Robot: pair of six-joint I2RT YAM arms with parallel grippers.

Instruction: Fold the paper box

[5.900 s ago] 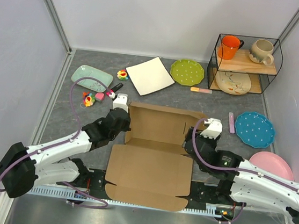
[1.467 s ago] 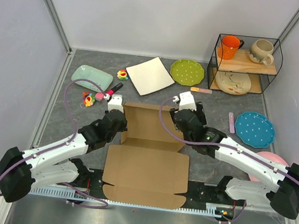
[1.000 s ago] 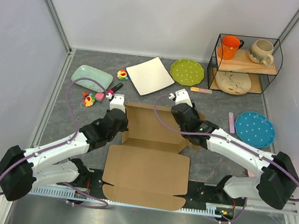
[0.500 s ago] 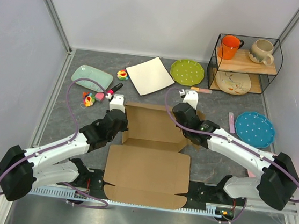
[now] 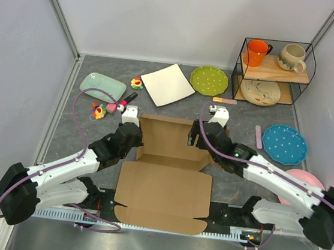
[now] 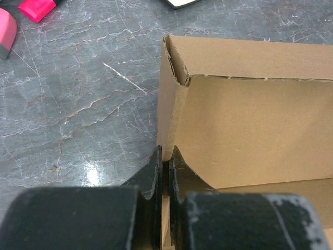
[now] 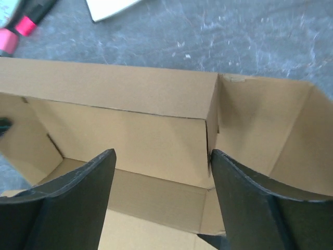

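Observation:
The paper box [image 5: 167, 179] is a brown cardboard mailer in the middle of the table, with its back wall [image 7: 130, 94] raised and its wide lid panel lying flat toward the arms. My left gripper [image 5: 139, 139] is shut on the upright left side wall [image 6: 167, 104], with the thin cardboard edge pinched between the fingertips [image 6: 156, 161]. The left gripper [image 6: 165, 156] shows this grip close up. My right gripper [image 5: 196, 141] hovers open over the box's right inner corner. In the right wrist view the right gripper [image 7: 162, 153] holds nothing, and the right side flap [image 7: 260, 135] stands just beyond its right finger.
Behind the box lie a white square plate [image 5: 167, 84], a green plate [image 5: 209, 80], a teal dish [image 5: 103, 85] and small toys [image 5: 99, 111]. A wire shelf [image 5: 274, 68] with mugs stands at the back right. A blue plate [image 5: 283, 144] and a pink plate [image 5: 305, 183] lie to the right.
My right gripper came off the box's back right edge, drew in over the right inner corner and is wide open. The left gripper kept its pinch and did not move.

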